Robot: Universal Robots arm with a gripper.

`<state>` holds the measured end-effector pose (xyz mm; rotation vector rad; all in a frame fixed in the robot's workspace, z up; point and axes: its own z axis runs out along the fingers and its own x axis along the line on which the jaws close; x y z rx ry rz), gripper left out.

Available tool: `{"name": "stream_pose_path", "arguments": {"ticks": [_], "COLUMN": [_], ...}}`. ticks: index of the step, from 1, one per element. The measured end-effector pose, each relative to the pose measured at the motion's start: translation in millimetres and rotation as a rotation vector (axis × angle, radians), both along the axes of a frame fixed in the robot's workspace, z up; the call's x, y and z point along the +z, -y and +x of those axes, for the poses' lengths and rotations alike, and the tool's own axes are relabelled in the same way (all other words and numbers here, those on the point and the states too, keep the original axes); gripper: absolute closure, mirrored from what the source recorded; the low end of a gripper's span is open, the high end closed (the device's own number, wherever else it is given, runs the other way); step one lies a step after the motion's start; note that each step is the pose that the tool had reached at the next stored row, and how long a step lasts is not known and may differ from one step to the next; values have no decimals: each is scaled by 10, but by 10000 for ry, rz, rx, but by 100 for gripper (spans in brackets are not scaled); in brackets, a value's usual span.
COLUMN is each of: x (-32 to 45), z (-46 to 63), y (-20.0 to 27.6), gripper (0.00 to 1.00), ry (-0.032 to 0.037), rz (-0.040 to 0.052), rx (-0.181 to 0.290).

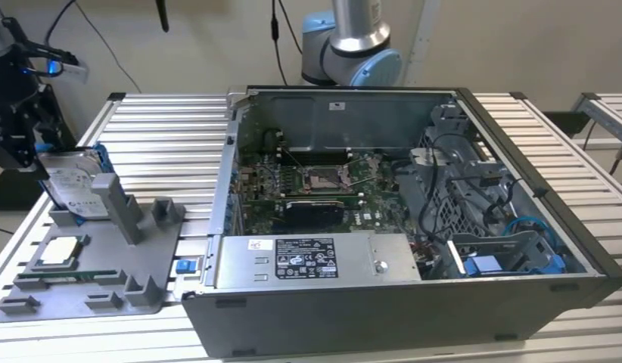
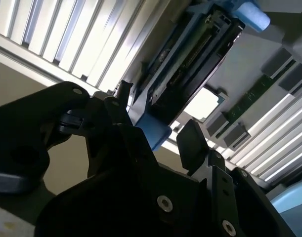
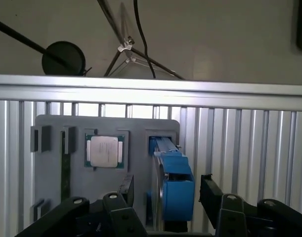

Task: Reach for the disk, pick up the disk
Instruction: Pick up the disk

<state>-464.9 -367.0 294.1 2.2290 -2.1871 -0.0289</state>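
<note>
The gripper [image 3: 167,185] is open wide and holds nothing. In the first wrist view its two black fingers [image 3: 126,190] stand one on each side of the disk [image 3: 173,173], with a visible gap on each side; the gap on the side away from the CPU chip [image 3: 105,150] is the narrower.

**Disk location.** The disk stands on edge in a slot of the grey fixture plate [image 1: 139,257], at the far left of the exterior view. It is just beside the upright grey post and well apart from the open computer case [image 1: 392,302].

**Governing relation.** The disk lies directly between the fingers.
- Its thin dimension runs across the jaw opening.
- Its long axis runs away from the gripper body, along the fingers.
- The blue carrier frame [image 2: 153,131] is the part nearest the fingers.

Judged from this alignment, the reach is essentially complete and the grasp is not yet made.

**Limits of observation.**
- The lower edge of the disk is hidden inside the slot.
- In the exterior view the gripper is dark against a dark background and is cut off by the left edge of the frame, so finger spacing cannot be read there.
- In the second wrist view the gripper body covers part of the disk.
- How deep the fingers overlap the disk cannot be determined.
</note>
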Motion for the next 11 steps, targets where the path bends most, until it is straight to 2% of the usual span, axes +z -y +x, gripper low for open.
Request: {"name": "stream_pose_path", "arguments": {"ticks": [11], "x": [-196], "z": [0], "y": [-8], "gripper": [0], "ry": [82], "rz": [16], "rx": [1]}}
